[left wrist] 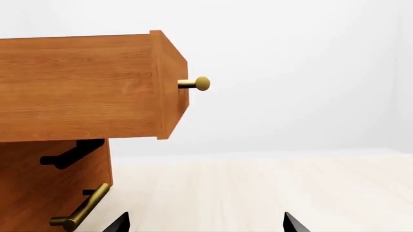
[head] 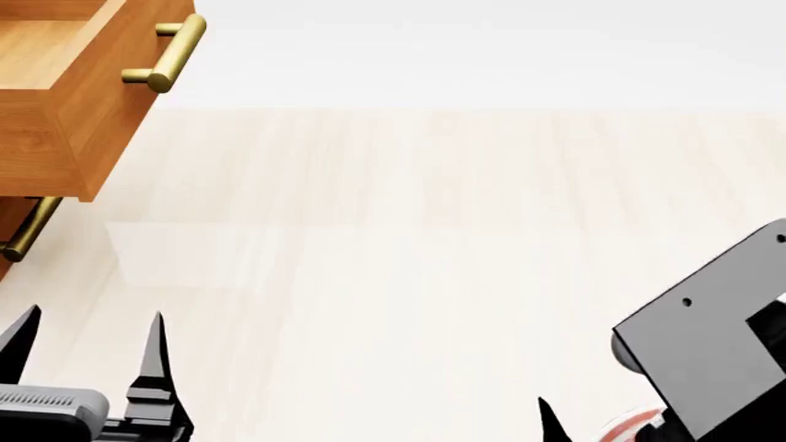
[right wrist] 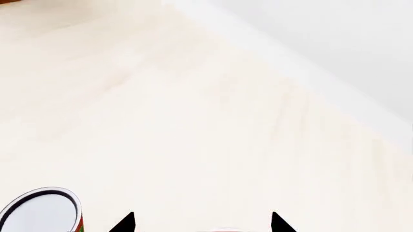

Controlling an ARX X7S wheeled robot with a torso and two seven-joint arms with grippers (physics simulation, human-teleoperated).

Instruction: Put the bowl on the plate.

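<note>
The bowl is out of view in every frame. Of the plate, only a thin red-ringed sliver [head: 631, 423] shows at the head view's bottom edge beside my right arm, and a faint pink arc of the plate [right wrist: 226, 229] lies between my right fingertips in the right wrist view. My right gripper [right wrist: 203, 223] is open over the pale tabletop with nothing held. At the near left, my left gripper [head: 91, 333] is also open and empty, and in its wrist view the left gripper [left wrist: 205, 224] faces the wooden cabinet.
A wooden cabinet stands at the far left with its upper drawer [head: 74, 83] pulled out, brass handle [head: 166, 57] forward. A can [right wrist: 38, 210] with a red-green side stands close beside my right gripper. The pale wood table [head: 406, 230] ends at a white wall.
</note>
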